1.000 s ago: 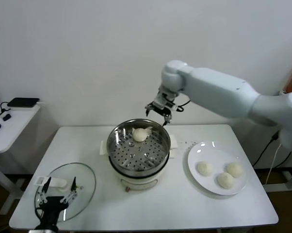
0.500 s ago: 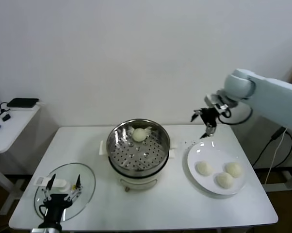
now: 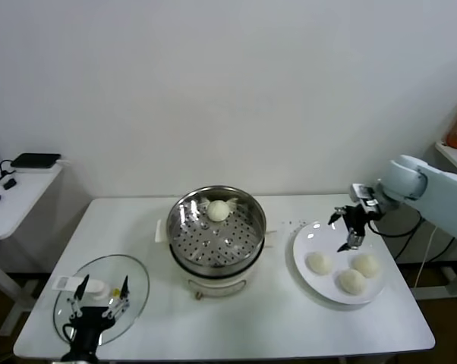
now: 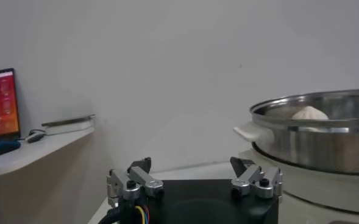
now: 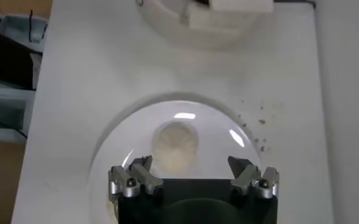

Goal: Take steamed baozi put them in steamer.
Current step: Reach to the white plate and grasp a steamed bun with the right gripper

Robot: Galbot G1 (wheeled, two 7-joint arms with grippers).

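my right end effector (image 3: 349, 227) has swung away from the steamer (image 3: 218, 227), where it hung a second ago, and now hovers over the 12 o'clock rim of the white plate (image 3: 312, 279), prongs spread wide and carrying nothing. one baozi in the steamer (image 3: 218, 210) sits at 12 o'clock of the perforated floor, so i judge the first delivery done and the second pick just starting. three baozi wait on the plate: the nearest bun (image 3: 319, 262) at about 9 o'clock of the plate, another (image 3: 367, 265) at 3 o'clock, and the third (image 3: 353, 281) at 5 o'clock.

the head view gives me the whole layout, both vessels and the count. the right wrist view gives what it cannot: one bun (image 5: 175, 141) lies almost centred between my open prongs, slightly toward one side, with the plate's edge (image 5: 228, 115) curving round it and crumbs scattered on the worktop (image 5: 75, 91) beyond.

my left end effector (image 3: 98, 306) idles at 7 o'clock of the worktop over the glass lid (image 3: 133, 279), also spread open. its wrist view shows the steamer from the side, the delivered bun's top peeking above the rim.
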